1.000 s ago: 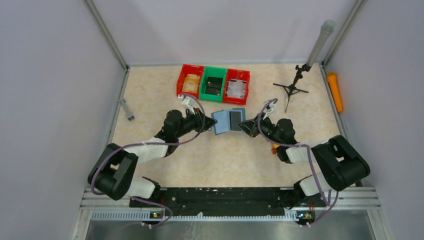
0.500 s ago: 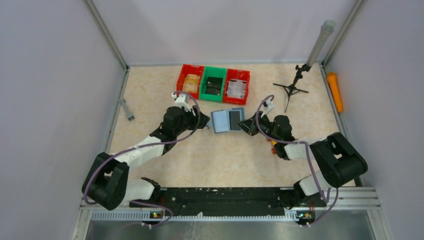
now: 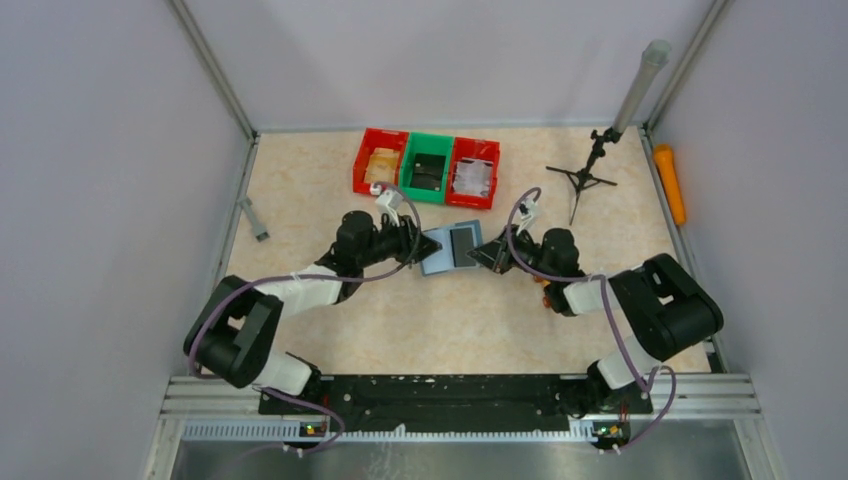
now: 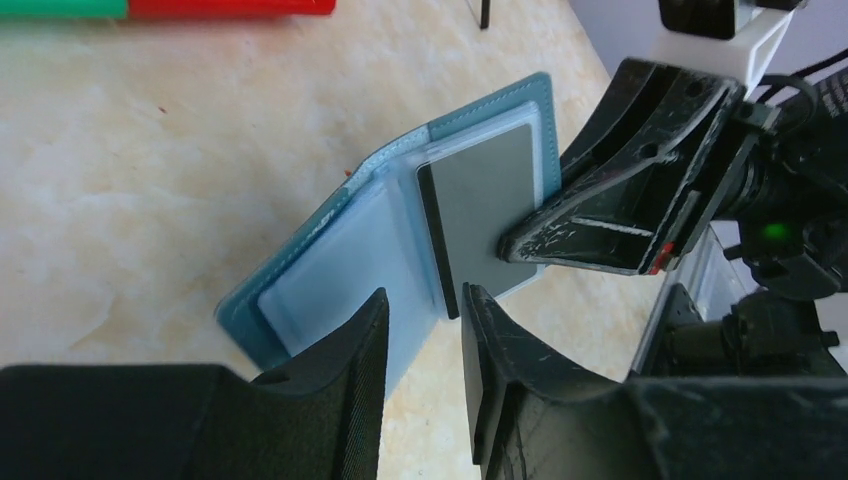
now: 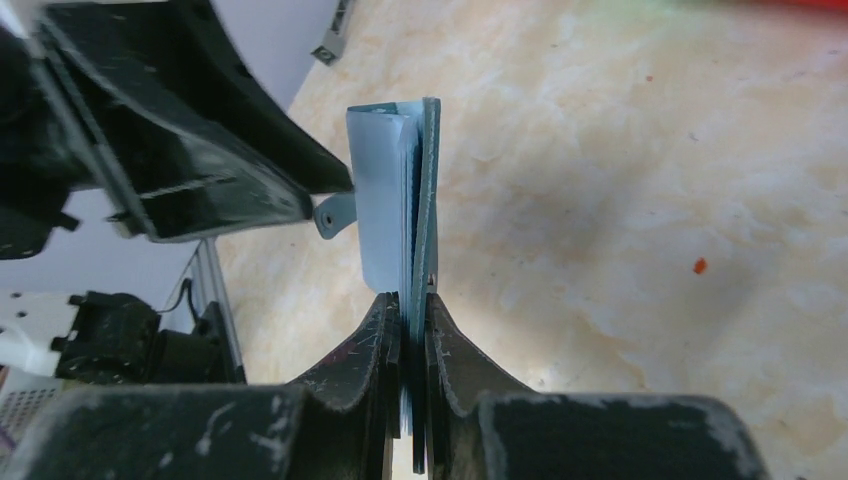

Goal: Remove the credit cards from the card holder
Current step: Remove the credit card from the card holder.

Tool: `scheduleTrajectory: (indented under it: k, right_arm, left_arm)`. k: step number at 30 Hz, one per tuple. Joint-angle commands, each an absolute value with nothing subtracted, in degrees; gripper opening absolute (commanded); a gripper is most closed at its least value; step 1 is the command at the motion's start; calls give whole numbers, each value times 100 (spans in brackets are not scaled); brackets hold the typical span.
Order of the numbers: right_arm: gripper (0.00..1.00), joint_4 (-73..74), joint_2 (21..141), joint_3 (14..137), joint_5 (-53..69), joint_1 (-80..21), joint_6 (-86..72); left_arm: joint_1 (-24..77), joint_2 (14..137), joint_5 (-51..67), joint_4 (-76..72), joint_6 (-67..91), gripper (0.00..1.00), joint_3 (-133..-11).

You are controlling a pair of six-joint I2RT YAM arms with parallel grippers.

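Note:
The teal-blue card holder [image 3: 441, 250] lies open between the two arms, its pale inner leaves [image 4: 350, 270] facing up. One dark grey credit card [image 4: 485, 205] sits in its right half, seen from above as a dark credit card [image 3: 464, 243]. My right gripper [image 5: 408, 300] is shut on the card holder [image 5: 428, 190] at its right edge, holding it slightly off the table. My left gripper [image 4: 423, 295] stands open at the holder's near edge, its fingertips either side of the inner leaf and the card's black edge. In the left wrist view, the right gripper [image 4: 520, 243] rests on the card.
A red bin [image 3: 380, 160], a green bin [image 3: 427, 167] and another red bin [image 3: 473, 172] stand in a row behind the holder. A small tripod stand [image 3: 583, 180] is at the back right, an orange cylinder [image 3: 670, 183] by the right wall, a grey piece [image 3: 254, 218] at the left.
My left gripper drew back from the holder with its jaws widening, then came forward again to the holder's left edge with a narrower gap. The right gripper kept its grip and shifted slightly left.

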State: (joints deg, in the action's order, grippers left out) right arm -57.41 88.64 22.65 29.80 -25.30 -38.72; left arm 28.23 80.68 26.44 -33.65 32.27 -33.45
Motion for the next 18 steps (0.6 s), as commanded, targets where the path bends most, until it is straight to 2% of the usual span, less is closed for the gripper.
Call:
scheduleTrajectory:
  k: [1,5,11,18]
  right_arm:
    - [0,-7180,9199,2527,3839,-2486,-4425]
    - [0,-7892,9566,2568,4212,-2487,-4863]
    - [0,-7904,9563,2587,4277,-2487,-4895]
    - [0,-8465,9636,2536,4476,-2492,-5098]
  left_arm:
    - [2834,8520,3562,-4140,3605,38,-3582]
    - [2824,8617,3606,-4159,3682,40,-3616]
    - [2812,8629,3678,-4255,3736,41,-3605]
    - [2786,8849,4097,-4898,4117,29,-3557]
